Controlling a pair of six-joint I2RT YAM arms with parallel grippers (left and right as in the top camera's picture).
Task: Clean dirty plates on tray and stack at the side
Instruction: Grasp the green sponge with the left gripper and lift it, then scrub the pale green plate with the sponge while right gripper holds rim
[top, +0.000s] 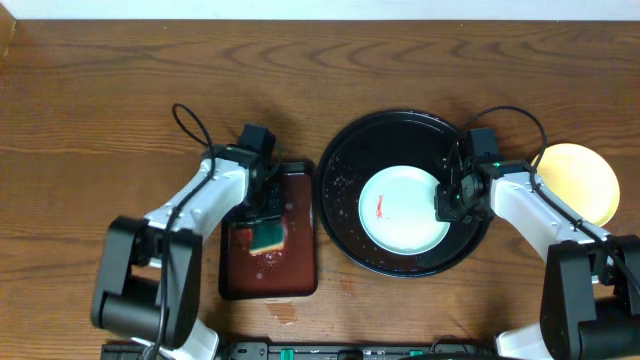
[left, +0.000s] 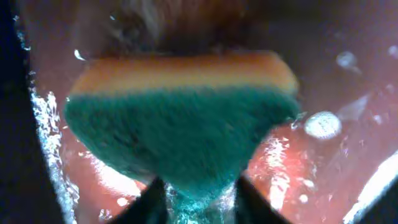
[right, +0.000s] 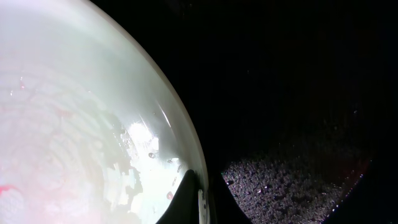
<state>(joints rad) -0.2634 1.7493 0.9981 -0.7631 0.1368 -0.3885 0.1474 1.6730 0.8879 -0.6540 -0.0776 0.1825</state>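
Closest in, my left gripper (left: 200, 198) is closing on the one sponge (left: 180, 124), green face toward the lens and yellow layer behind. It sits over the wet floor of the small red-brown tray (left: 348, 93). My right gripper (right: 200, 202) pinches the rim of the mint-white plate (right: 74, 112), one finger inside and one outside. That plate lies in the black tray (right: 298, 180), toward its near side. From overhead I count only two plates. One is this plate, carrying a red smear (top: 380, 207). The other is a pale yellow plate (top: 578, 180) on the table (top: 100, 100) just right of the black tray, its left edge partly hidden by my right arm. Only the overhead view shows it.
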